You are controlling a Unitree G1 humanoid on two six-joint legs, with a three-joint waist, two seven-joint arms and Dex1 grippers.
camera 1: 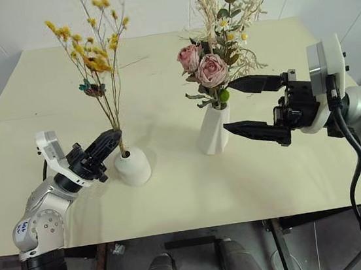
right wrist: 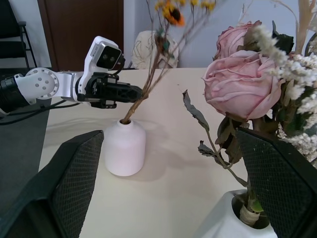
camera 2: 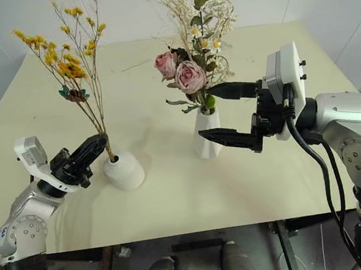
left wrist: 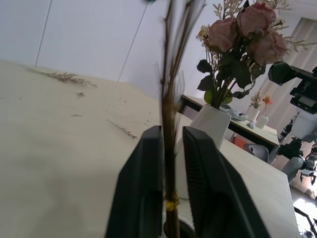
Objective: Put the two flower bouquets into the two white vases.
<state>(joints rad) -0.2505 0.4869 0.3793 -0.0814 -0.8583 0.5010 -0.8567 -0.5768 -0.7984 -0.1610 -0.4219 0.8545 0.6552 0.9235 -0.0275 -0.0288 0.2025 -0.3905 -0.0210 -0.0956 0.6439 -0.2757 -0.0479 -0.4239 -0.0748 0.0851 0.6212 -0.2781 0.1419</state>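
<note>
The yellow-orange bunch [camera 1: 94, 50] stands with its thin stems in the top hole of the squat white vase [camera 1: 132, 166], near the left front of the desk [camera 1: 175, 195]. The rose bouquet [camera 1: 214, 58] stands in the taller faceted vase [camera 1: 214, 129] at mid-desk, well apart from the squat one.

The left claw [camera 1: 108, 146] sits just above the squat vase's mouth. Its two black fingers [left wrist: 143, 183] flank the stems at a narrow gap; whether they press the stems or have just slackened cannot be told from the views. This low position at the stem base probably serves to guide the stems into the small hole.

The right claw [camera 1: 248, 105] is spread wide, one finger beside the rose stems above the vase rim and the other beside the vase body, holding nothing. The spread leaves the bouquet free to rest on its own.

Judgement: both bouquets appear seated; the task looks close to complete, with withdrawal of both claws remaining.
</note>
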